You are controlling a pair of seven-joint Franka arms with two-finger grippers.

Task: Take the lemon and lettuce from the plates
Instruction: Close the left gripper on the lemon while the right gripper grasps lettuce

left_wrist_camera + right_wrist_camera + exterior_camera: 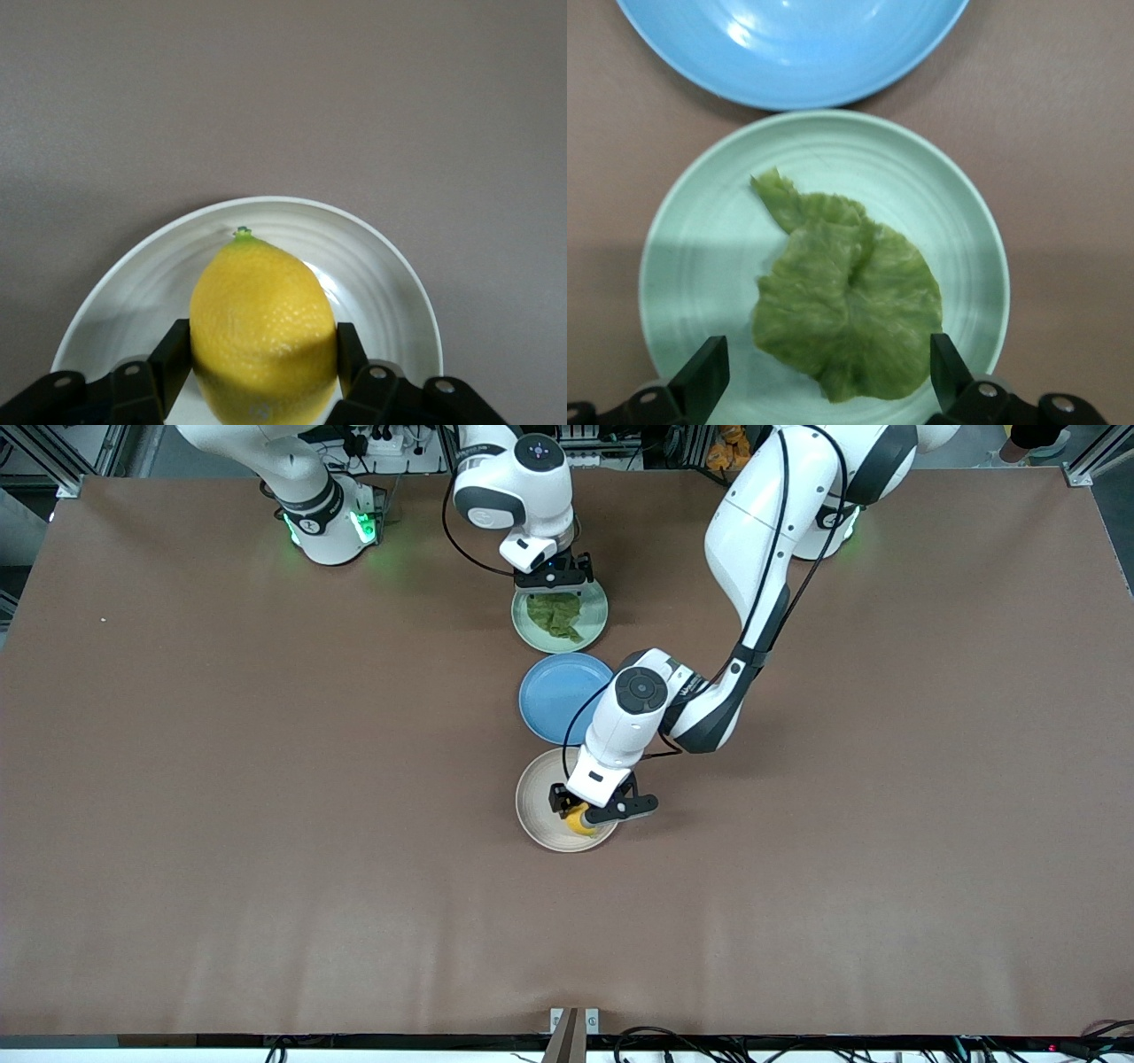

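Observation:
The yellow lemon point(581, 821) lies on the beige-cream plate point(540, 806), near the rim closest to the front camera. My left gripper point(592, 812) is closing on it, a finger on each side point(173, 354); the lemon point(263, 328) fills the gap. The green lettuce point(555, 615) lies flat on the mint green plate point(595, 607). My right gripper point(555, 583) hovers low over that plate's edge nearest the robots' bases, open, its fingers point(704, 376) straddling the leaf's edge point(846, 305) without touching it.
A round blue dish point(558, 695) sits between the two plates, partly under my left arm; it also shows in the right wrist view point(793, 44). Brown table all round.

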